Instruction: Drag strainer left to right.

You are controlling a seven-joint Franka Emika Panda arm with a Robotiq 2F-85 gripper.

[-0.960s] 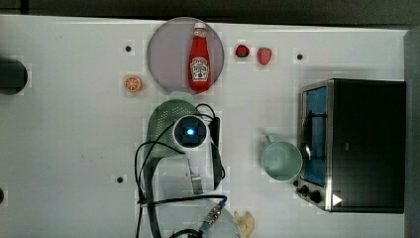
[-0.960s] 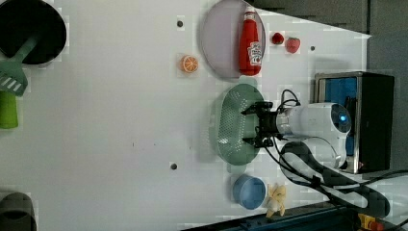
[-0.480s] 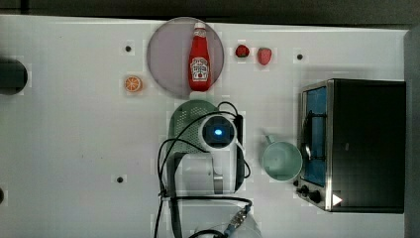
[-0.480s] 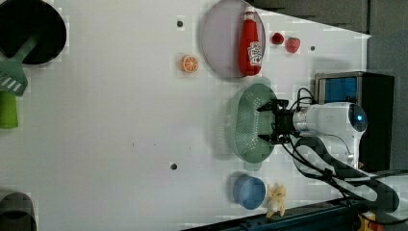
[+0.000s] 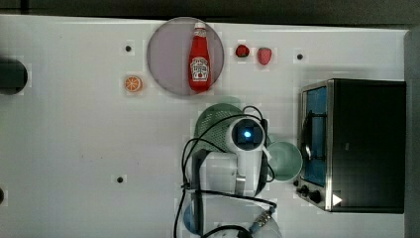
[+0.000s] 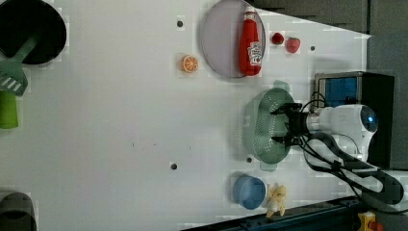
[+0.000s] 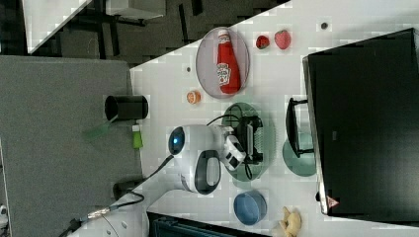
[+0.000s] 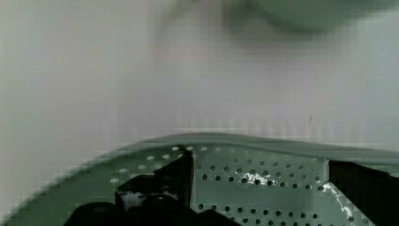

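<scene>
The strainer (image 6: 260, 127) is a pale mint-green oval basin with small holes, lying on the white table near the left view's right. My gripper (image 6: 275, 126) reaches down into it, open, with its black fingers (image 8: 160, 181) spread over the perforated bottom (image 8: 259, 172) and nothing between them. In the top view the arm's wrist covers much of the strainer (image 5: 212, 120). In the right view the strainer (image 7: 267, 129) lies under the gripper (image 7: 253, 139), close beside the mint-green mug (image 7: 299, 159).
The mug (image 5: 286, 161) sits just to the top view's right of the strainer, before a black oven (image 5: 354, 144). A grey-lilac plate (image 5: 166, 54) holds a ketchup bottle (image 5: 199, 59). An orange slice (image 5: 132, 83), two red fruits (image 5: 264, 55) and a blue bowl (image 6: 249, 191) lie around.
The arm and the strainer have slid toward the top view's right, from below the plate to close beside the mug. The gripper has stayed open inside the basin.
</scene>
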